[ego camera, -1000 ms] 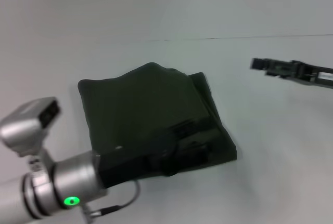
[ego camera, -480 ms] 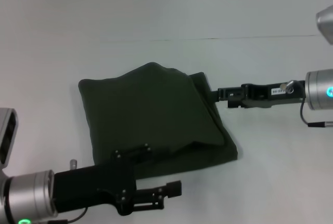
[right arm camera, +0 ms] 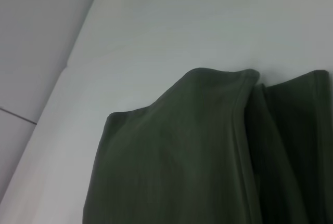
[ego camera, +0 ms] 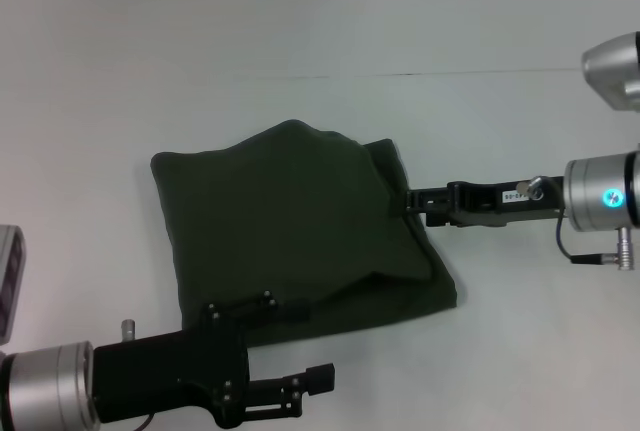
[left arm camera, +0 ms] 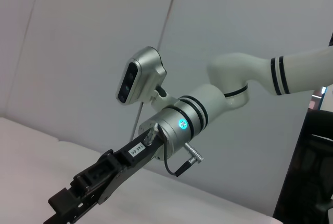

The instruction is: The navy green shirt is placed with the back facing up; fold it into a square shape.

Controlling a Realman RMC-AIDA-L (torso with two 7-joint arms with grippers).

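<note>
Shirt: navy green shirt [ego camera: 290,231] already folded into a rough square on the white table [ego camera: 300,21]; plain side up, no lettering showing. From my seat this looks like late-stage tidying, not a fresh fold.
Step in hand: my read is squaring up the right-hand edge, where the top layer bulges and a lower layer sticks out past it.
Right gripper: right gripper [ego camera: 412,200] comes in slanting downward from the side, tip at the shirt's right edge, touching or nearly so. The fingers are wide open, but I can't tell whether they have cloth between them.
Right wrist view: shows the stacked layers [right arm camera: 250,130] just ahead of that gripper, top fold edge running alongside the layer under it; own fingers not in shot.
How to do it well: I'd go low and slow, catch only the loose top layer at the edge, nudge inward, avoid dragging the whole stack across the table.
Risk: pushing too deep would rumple the layers below.
Left gripper: left gripper [ego camera: 310,391] just off the shirt's near edge, clear of the cloth, fingers parted, nothing held.
Left wrist view: only the right arm and wall, no shirt.
</note>
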